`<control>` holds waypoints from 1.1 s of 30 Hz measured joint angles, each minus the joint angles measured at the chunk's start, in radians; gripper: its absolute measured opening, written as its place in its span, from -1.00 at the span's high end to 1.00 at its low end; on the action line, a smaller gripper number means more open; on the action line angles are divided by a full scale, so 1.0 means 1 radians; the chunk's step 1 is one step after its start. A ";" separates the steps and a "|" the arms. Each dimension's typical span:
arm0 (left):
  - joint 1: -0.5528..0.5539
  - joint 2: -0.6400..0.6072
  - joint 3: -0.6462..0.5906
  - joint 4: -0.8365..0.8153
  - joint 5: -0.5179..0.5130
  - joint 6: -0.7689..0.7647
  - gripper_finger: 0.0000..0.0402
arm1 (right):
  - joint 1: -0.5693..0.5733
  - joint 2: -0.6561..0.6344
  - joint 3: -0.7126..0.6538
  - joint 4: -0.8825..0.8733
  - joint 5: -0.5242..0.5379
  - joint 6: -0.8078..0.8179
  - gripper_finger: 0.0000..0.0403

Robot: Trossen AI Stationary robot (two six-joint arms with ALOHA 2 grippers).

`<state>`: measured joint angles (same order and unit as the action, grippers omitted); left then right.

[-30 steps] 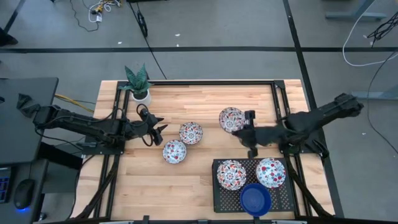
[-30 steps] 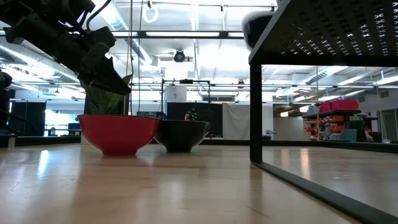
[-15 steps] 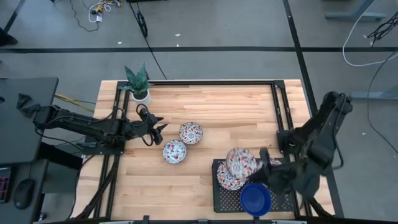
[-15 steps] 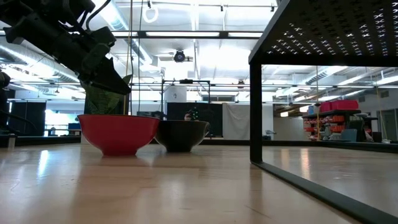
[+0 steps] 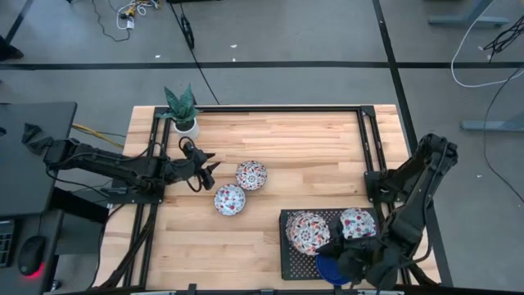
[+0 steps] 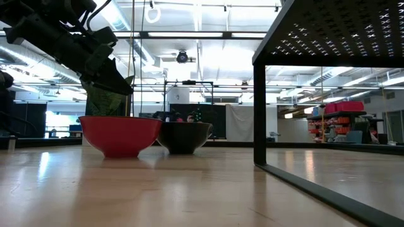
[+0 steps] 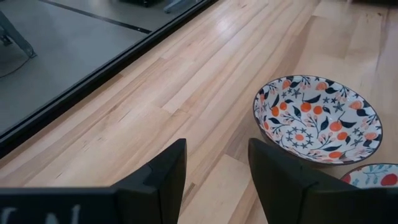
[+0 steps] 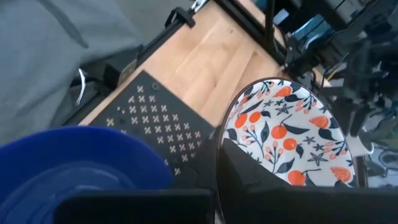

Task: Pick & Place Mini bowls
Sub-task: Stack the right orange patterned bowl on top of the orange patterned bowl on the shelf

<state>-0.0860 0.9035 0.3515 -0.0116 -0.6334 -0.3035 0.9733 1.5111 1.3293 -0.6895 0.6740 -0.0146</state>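
Two floral mini bowls stand on the wood, one (image 5: pixel 251 174) farther, one (image 5: pixel 230 199) nearer; in the low view they show as a red bowl (image 6: pixel 123 135) and a dark bowl (image 6: pixel 183 137). My left gripper (image 5: pixel 205 172) hovers open just left of them, with the farther bowl (image 7: pixel 317 118) ahead of its fingers. On the black tray (image 5: pixel 286 266) sit a floral bowl (image 5: pixel 358 223) and a blue bowl (image 5: pixel 327 266), the blue one half hidden by my right arm. My right gripper (image 5: pixel 334 246) is shut on a third floral bowl (image 5: pixel 307 232) at the tray's left part. My right gripper holds the floral bowl by the rim on its near-right side (image 8: pixel 219 146). One dark finger (image 8: pixel 249 180) lies inside the bowl; the other is outside its rim. The bowl is over the tray's left part, beside the blue bowl (image 8: pixel 74 168). Whether it rests there I cannot tell.
A small white pot with a green plant (image 5: pixel 182 111) stands at the table's far left corner. The tray is raised on legs (image 6: pixel 259 107) at the near right. Bare wood lies across the table's far half and near left.
My right arm has swung from the table's middle right toward the near edge, carrying the already lifted floral bowl at level height to over the tray's left part. The left arm and the two bowls by it have kept still.
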 joint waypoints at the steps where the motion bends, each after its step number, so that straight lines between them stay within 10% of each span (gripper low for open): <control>1: 0.000 0.000 0.000 0.000 0.000 0.000 0.12 | -0.001 0.000 0.000 -0.012 -0.001 0.015 0.97; 33: 0.000 0.000 0.000 0.000 -0.002 0.000 0.12 | -0.093 0.000 -0.031 -0.023 -0.142 0.116 0.86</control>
<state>-0.0860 0.9035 0.3515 -0.0113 -0.6353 -0.3035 0.8805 1.5112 1.2983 -0.7126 0.5316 0.1017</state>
